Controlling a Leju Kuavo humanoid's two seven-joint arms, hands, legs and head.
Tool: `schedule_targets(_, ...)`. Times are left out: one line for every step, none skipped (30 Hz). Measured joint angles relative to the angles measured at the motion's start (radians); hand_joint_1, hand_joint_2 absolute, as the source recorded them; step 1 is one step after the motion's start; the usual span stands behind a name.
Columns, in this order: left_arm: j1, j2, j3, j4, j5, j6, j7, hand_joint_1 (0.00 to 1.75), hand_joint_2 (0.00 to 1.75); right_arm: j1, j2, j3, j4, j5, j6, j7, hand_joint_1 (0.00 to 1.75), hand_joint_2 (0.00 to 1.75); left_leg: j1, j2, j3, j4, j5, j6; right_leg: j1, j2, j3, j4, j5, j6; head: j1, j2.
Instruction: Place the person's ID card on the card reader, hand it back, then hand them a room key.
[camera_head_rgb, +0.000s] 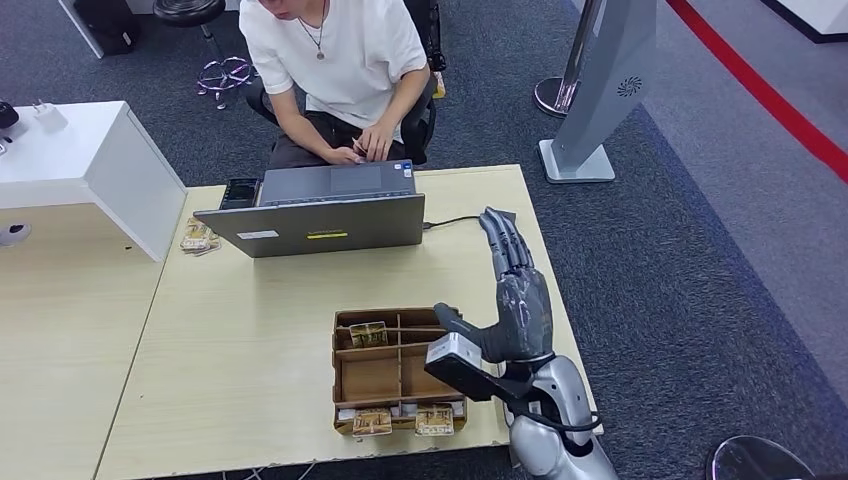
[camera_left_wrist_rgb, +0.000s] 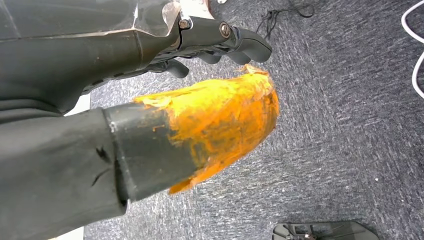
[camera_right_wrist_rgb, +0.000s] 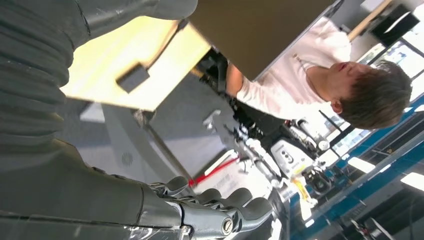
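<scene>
My right hand (camera_head_rgb: 518, 300) is raised over the right side of the wooden table (camera_head_rgb: 250, 340), fingers straight and close together, pointing away from me toward the laptop, holding nothing. Just left of its wrist sits a cardboard tray (camera_head_rgb: 395, 372) with compartments; key cards (camera_head_rgb: 372, 422) lie in its near row and one lies in a far cell. A small black device (camera_head_rgb: 240, 190) stands beside the laptop's left end. The person (camera_head_rgb: 335, 60) in a white shirt sits behind the table with both hands (camera_head_rgb: 365, 148) behind the laptop. My left hand (camera_left_wrist_rgb: 200, 130) hangs over carpet, its thumb wrapped in orange tape, nothing in it.
An open grey laptop (camera_head_rgb: 320, 218) stands across the far side of the table, its cable running right. Small card packs (camera_head_rgb: 200, 238) lie at the far left. A white counter (camera_head_rgb: 90, 160) adjoins on the left. A grey sign stand (camera_head_rgb: 590, 110) is on the carpet to the right.
</scene>
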Motion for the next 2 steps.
schedule_targets(0.001, 0.000, 0.000, 0.000, 0.003, 0.001, 0.000, 0.00, 0.00, 0.018, 0.000, -0.008, -0.014, -0.032, 0.009, -0.017, 0.00, 1.75, 0.000, 0.000, 0.000, 0.000, 0.000, 0.000, 0.000, 0.000, 0.000, 0.000, 0.000, 0.000, 0.000, 0.000)
schedule_targets(0.002, 0.000, 0.000, 0.000, 0.004, 0.002, 0.000, 0.00, 0.00, 0.028, 0.000, -0.013, -0.021, -0.050, 0.014, -0.026, 0.00, 1.75, 0.000, 0.000, 0.000, 0.000, 0.000, 0.000, 0.000, 0.000, 0.000, 0.000, 0.000, 0.000, 0.000, 0.000)
